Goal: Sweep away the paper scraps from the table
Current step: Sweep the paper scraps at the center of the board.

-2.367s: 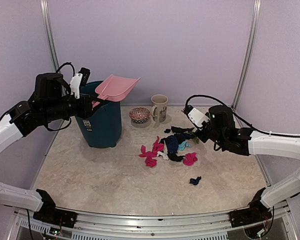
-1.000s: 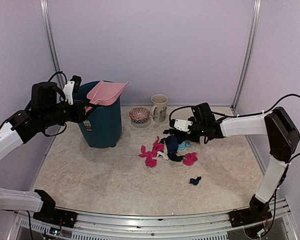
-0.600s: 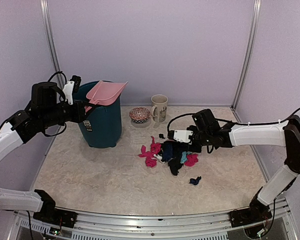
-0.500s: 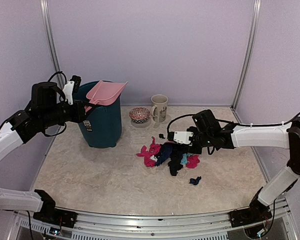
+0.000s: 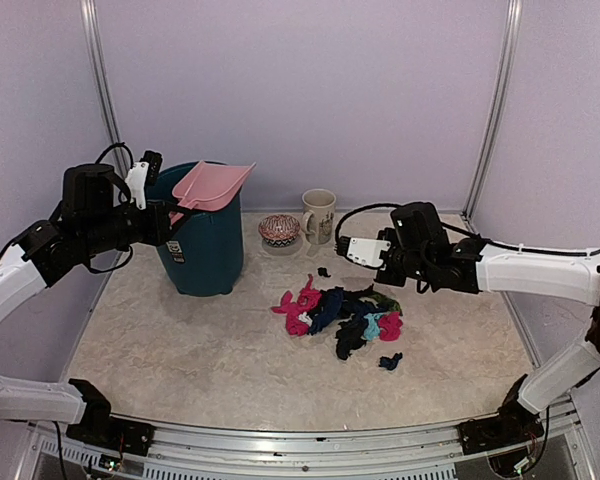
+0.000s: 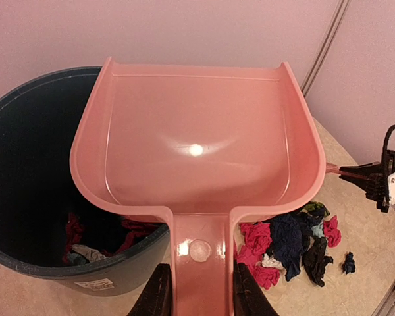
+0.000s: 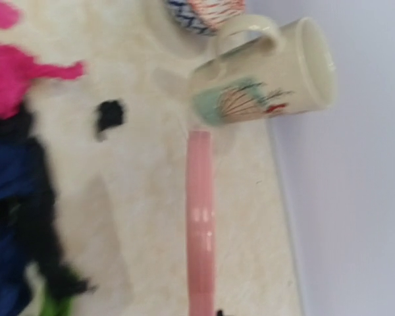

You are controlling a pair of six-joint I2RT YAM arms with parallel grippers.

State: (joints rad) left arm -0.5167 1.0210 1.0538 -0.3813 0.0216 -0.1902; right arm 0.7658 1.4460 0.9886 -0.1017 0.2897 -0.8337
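scraps (image 5: pixel 342 315) sit piled mid-table (image 5: pixel 200 340), just left of and nearer than the right gripper (image 6: pixel 374 180), which is clamped on the brush (image 7: pixel 201 224), so that arm's way closer than the left gripper (image 6: pixel 201 296) pinching the dustpan (image 6: pixel 194 145) over the bin (image 6: pixel 26 131)

Right wrist view is partly blurred; we lose the brush handle (image 7: pixel 200 224) at the bottom edge. Left wrist: dustpan (image 6: pixel 197 145) covers part of the bin (image 6: pixel 33 158) and paper scraps (image 6: pixel 76 234) inside.
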